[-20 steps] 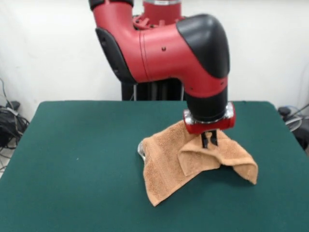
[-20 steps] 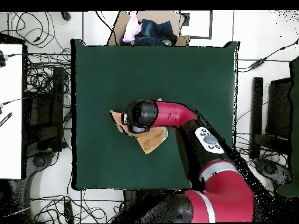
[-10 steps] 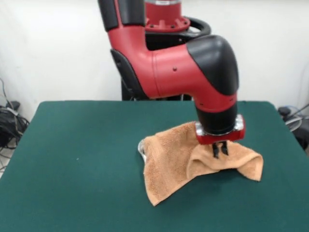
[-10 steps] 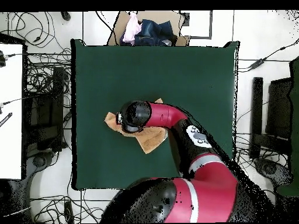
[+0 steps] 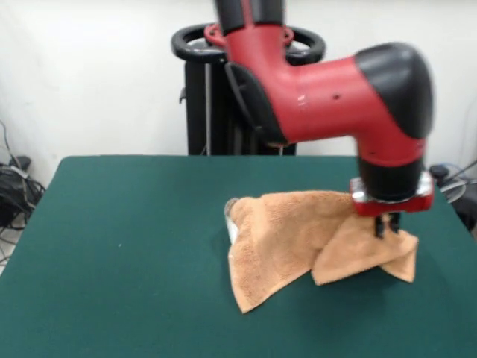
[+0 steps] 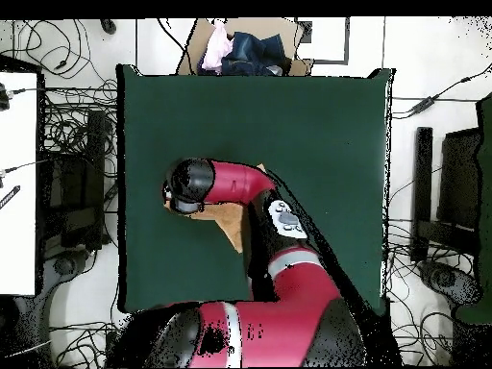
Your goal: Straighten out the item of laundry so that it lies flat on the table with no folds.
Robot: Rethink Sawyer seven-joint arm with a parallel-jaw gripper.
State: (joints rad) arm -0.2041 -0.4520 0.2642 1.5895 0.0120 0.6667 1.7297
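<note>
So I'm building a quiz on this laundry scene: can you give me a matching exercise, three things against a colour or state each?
Things:
1. towel
2. table
3. pincer

States:
a. dark green, bare over its left half in the front view
b. shut on a towel corner
c. orange-tan, partly folded, one end lifted

Pairs: 1-c, 2-a, 3-b

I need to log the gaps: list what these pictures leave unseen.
- Overhead view: most of the towel is under the arm.
- Overhead view: the gripper is under the arm's black end.
- Front view: the table is cut off below.
</note>
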